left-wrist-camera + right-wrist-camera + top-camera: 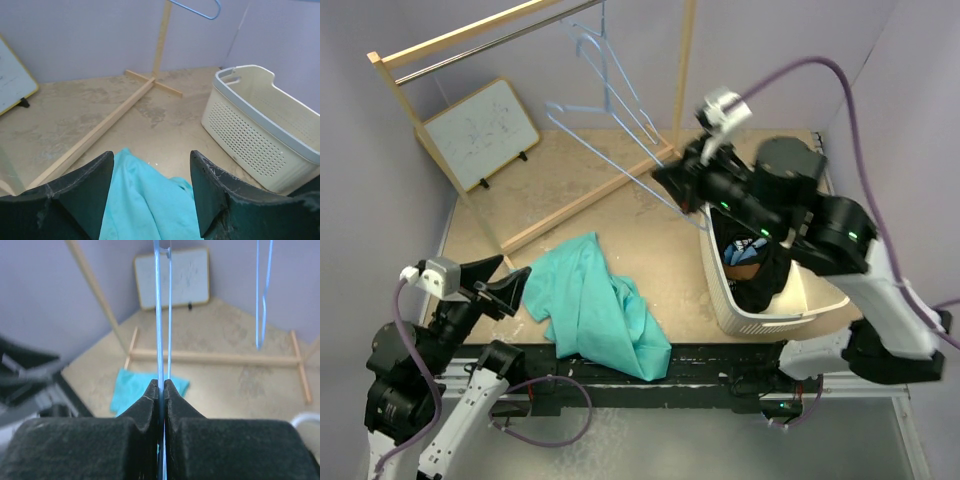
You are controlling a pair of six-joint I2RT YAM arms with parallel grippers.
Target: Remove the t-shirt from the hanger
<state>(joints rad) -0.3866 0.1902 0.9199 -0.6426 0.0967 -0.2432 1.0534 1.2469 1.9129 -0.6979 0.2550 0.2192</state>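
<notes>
The teal t-shirt point(595, 305) lies crumpled on the table near the front edge, off the hanger. It shows between my left fingers in the left wrist view point(147, 200) and beyond my right fingers in the right wrist view point(131, 387). The light blue wire hanger point(610, 150) is bare; its wire runs straight up in the right wrist view point(159, 315). My right gripper point(665, 178) is shut on the hanger's lower end, pinching the wire point(161, 385). My left gripper point(515, 285) is open and empty, just left of the shirt point(152, 165).
A white laundry basket point(720, 290) holding dark clothes stands at the right, under my right arm. A wooden clothes rack point(470, 45) spans the back, with another blue hanger point(595, 45) on its rail and a base beam point(580, 205) across the table. A small whiteboard point(480, 133) leans back left.
</notes>
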